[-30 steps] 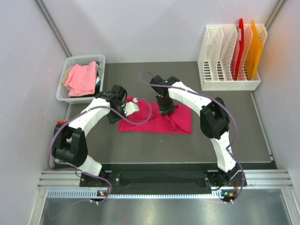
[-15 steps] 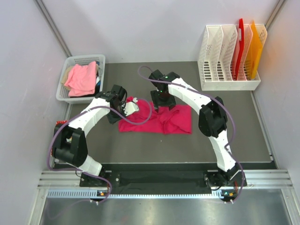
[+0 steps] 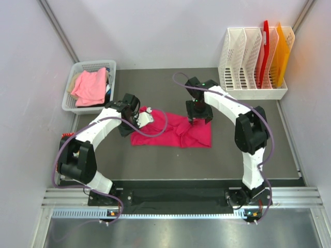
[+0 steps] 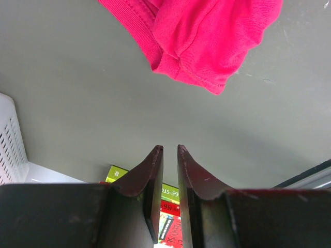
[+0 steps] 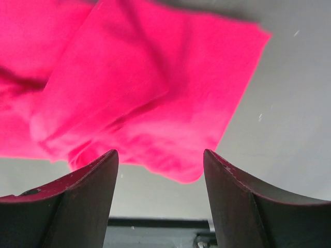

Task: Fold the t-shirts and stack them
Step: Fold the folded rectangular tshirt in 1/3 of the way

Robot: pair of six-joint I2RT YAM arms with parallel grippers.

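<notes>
A bright magenta t-shirt (image 3: 173, 132) lies partly folded and rumpled in the middle of the dark table. My right gripper (image 3: 199, 118) hangs over its upper right part, open and empty. In the right wrist view the shirt (image 5: 129, 93) fills the space ahead of the wide-spread gripper (image 5: 160, 152). My left gripper (image 3: 137, 118) hovers at the shirt's upper left corner. In the left wrist view its jaws (image 4: 169, 147) stand a thin slit apart with nothing between them, and the shirt's corner (image 4: 207, 36) lies further ahead. A salmon-pink t-shirt (image 3: 90, 85) sits crumpled in the basket.
The white plastic basket (image 3: 94, 62) stands at the back left, its wall (image 4: 10, 139) also in the left wrist view. A white file rack (image 3: 243, 93) with red and orange folders stands at the back right. Side walls close in the table.
My right gripper opened and let go of the magenta shirt, then moved right from its middle to its upper right part. The left arm has not moved.
</notes>
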